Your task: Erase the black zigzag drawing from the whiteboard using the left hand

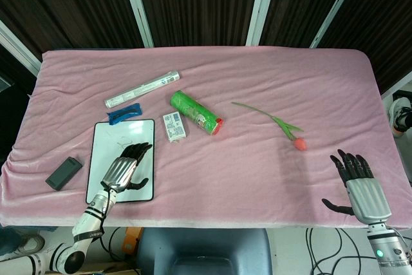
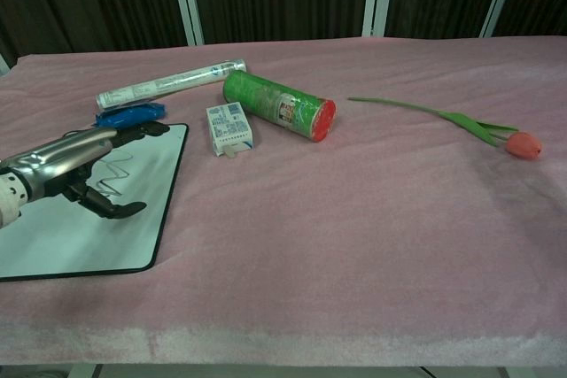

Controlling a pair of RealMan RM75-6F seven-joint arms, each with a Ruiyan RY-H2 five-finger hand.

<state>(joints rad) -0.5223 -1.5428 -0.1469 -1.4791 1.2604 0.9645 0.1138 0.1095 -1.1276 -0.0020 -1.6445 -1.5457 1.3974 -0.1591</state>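
Note:
A whiteboard [image 1: 106, 138] [image 2: 53, 236] with a black frame lies at the front left of the pink table. A thin black zigzag [image 2: 113, 176] is drawn near its far half, partly hidden by my left hand [image 1: 125, 167] [image 2: 75, 165]. That hand hovers flat over the board with fingers stretched toward the far edge, thumb apart, holding nothing. A blue wrapped packet lies just beyond the board's far edge, close to the fingertips. My right hand [image 1: 358, 181] hovers open at the front right, away from the board.
A white tube [image 1: 142, 89] [image 2: 171, 82], a green can [image 1: 196, 112] [image 2: 278, 106] and a small white box [image 1: 174, 126] [image 2: 229, 128] lie behind and right of the board. A black board eraser sits left of it. A tulip [image 1: 282, 125] [image 2: 478, 130] lies mid-right.

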